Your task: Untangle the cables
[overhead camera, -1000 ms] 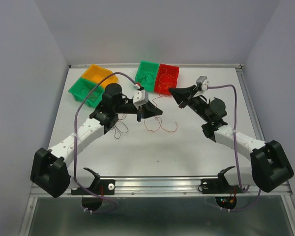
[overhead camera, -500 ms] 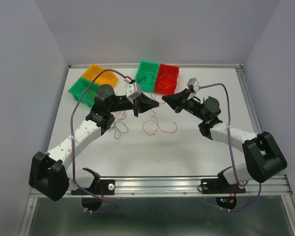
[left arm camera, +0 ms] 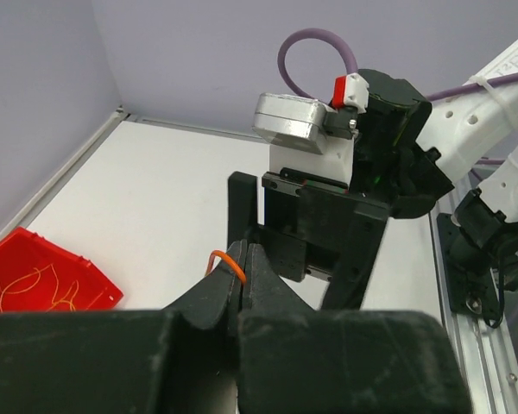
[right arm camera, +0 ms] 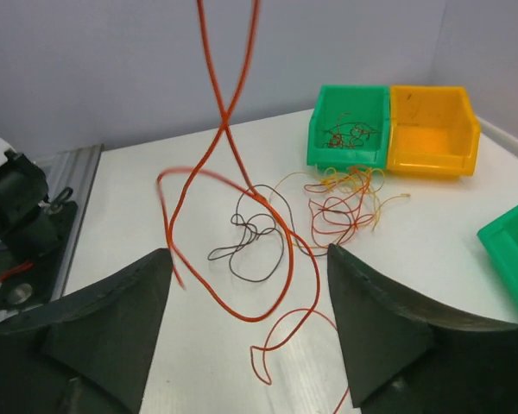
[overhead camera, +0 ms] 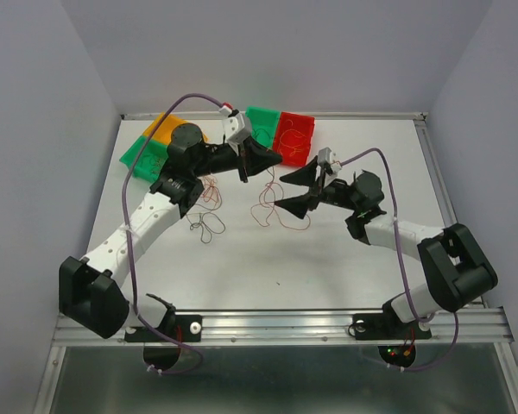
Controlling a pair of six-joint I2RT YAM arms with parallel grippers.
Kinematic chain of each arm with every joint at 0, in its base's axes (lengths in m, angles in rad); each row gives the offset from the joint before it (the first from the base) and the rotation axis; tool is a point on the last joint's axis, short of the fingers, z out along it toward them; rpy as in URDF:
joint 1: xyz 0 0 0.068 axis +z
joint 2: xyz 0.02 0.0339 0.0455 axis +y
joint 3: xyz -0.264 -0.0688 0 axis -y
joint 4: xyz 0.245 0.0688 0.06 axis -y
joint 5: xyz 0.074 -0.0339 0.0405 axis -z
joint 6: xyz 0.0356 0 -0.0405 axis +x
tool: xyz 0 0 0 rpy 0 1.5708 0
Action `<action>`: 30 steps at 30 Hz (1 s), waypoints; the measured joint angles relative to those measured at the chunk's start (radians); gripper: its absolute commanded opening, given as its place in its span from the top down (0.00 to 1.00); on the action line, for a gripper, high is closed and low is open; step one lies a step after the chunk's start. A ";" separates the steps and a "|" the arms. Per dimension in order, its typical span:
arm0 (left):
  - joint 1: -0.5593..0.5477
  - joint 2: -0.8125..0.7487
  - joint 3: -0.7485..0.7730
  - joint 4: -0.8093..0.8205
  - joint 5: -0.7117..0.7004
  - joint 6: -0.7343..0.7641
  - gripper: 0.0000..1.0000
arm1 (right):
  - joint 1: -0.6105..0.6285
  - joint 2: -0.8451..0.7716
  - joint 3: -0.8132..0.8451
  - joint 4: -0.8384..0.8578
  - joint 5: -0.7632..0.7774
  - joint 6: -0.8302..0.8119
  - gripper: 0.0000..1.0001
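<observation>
My left gripper (overhead camera: 272,161) is raised over the back of the table, shut on a thin orange-red cable (left arm camera: 229,261) that arches out between its tips. That cable (right arm camera: 224,112) hangs down, crosses itself and spreads into loose loops (overhead camera: 276,212) over the table. My right gripper (overhead camera: 281,191) stands open just right of those loops. In the right wrist view the gripper (right arm camera: 249,252) has the loops hanging ahead of its gap, with nothing gripped. A dark cable (right arm camera: 259,241) lies curled past them, and a red and orange tangle (right arm camera: 345,203) lies beyond.
An orange bin (overhead camera: 174,129) and a green bin (overhead camera: 147,155) stand at the back left. At the back middle are another green bin (overhead camera: 261,121) and a red bin (overhead camera: 295,136) holding thin wires. A dark cable (overhead camera: 209,226) lies by the left arm.
My right gripper has opened and swung left and lower, toward the loops. My left gripper has lifted up and toward the back with the orange-red cable, drawing it taller.
</observation>
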 measured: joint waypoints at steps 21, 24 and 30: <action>-0.026 0.046 0.060 -0.115 0.032 0.000 1.00 | 0.003 0.195 0.043 0.051 -0.045 -0.053 0.02; -0.026 0.046 0.069 -0.122 0.035 -0.005 1.00 | 0.013 0.217 0.069 0.057 -0.047 -0.061 0.13; -0.026 0.046 0.089 -0.126 0.040 -0.018 1.00 | 0.027 0.246 0.088 0.062 -0.054 -0.071 0.81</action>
